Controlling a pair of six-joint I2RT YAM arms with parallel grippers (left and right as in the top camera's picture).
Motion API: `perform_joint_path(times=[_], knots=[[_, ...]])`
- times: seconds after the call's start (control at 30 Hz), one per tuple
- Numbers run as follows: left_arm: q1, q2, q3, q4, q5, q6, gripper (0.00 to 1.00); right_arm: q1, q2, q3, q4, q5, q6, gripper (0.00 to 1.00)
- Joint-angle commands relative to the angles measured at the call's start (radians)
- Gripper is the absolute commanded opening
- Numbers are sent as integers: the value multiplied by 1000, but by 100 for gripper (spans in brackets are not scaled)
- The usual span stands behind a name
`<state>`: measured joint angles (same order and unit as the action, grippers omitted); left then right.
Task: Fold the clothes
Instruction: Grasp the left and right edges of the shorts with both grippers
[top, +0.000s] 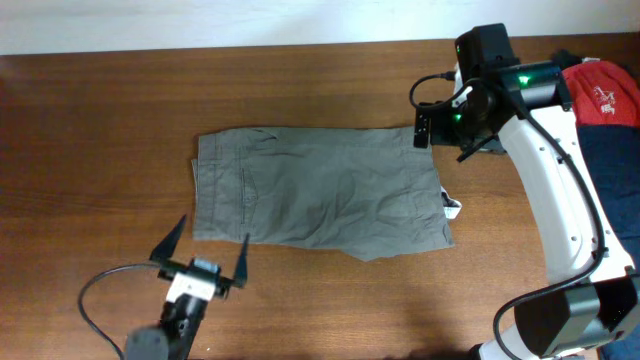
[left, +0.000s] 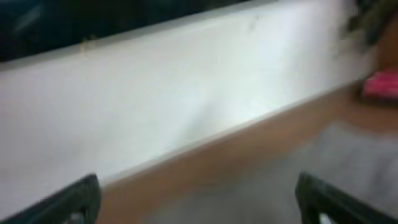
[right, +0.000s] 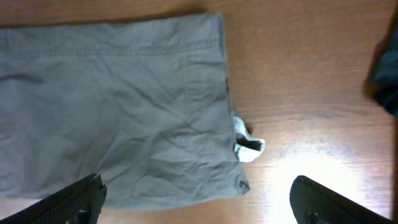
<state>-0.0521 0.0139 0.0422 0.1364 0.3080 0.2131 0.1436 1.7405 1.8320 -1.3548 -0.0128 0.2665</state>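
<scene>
I see the grey shorts (top: 320, 185) lying flat in the middle of the wooden table (top: 100, 120), waistband toward 9 o'clock, slightly wrinkled. A small white tag (right: 249, 144) pokes out at their 4 o'clock edge. My left claw (top: 213, 232) sits at the garment's 7 o'clock corner, fingers spread wide and holding nothing. My right claw (right: 199, 208) hovers over the 2 o'clock corner, also spread wide and empty. The left wrist view is blurred.

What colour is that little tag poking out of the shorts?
White. The tag beside the grey shorts shows best in the right wrist view.
</scene>
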Motion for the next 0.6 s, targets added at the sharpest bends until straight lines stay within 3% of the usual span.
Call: perform_joint_path(times=[0.0,0.1,0.2,0.43,0.57], knots=[[3,-7,15,164,243,-240,99,0,0,2,-3,-32,11,99],[3,6,98,174,261,-288,99,0,0,2,-3,-26,10,99],[3,85,253,73,242,-250,100,0,0,2,4,-24,11,99],[3,614,882,-587,209,4,100,0,0,2,20,-25,11,99],[3,911,1164,-896,233,13,99,0,0,2,19,-24,11,99]])
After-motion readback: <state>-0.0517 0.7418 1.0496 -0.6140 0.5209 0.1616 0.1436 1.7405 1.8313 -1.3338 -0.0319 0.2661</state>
